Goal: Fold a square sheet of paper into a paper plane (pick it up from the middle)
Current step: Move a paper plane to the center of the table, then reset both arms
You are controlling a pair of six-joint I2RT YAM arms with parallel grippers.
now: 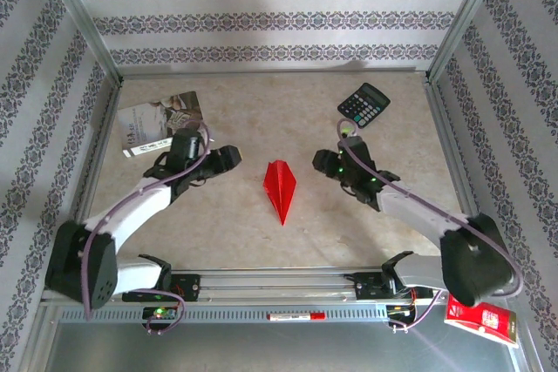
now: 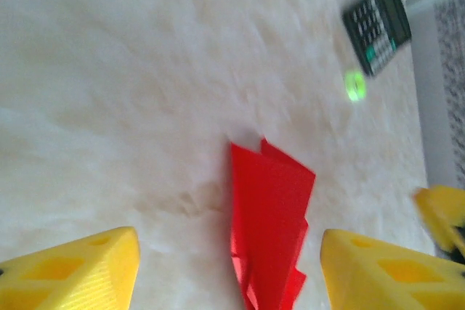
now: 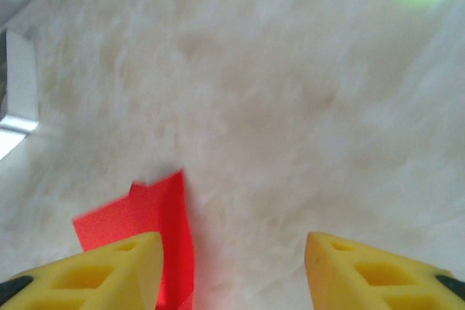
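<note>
Jaws of the left gripper (image 1: 231, 157) and of the right gripper (image 1: 321, 163) stand wide with nothing between them, one on each side of the paper plane (image 1: 280, 187) and apart from it. That red dart lies on the worktop (image 1: 261, 111), its folded layers sprung slightly open at one end. Folding looks done, so the step in hand is probably the retreat. Keep both jaws spread, lift before swinging away from the plane, and go slowly, since paper this light would likely slide at the slightest brush.
</note>
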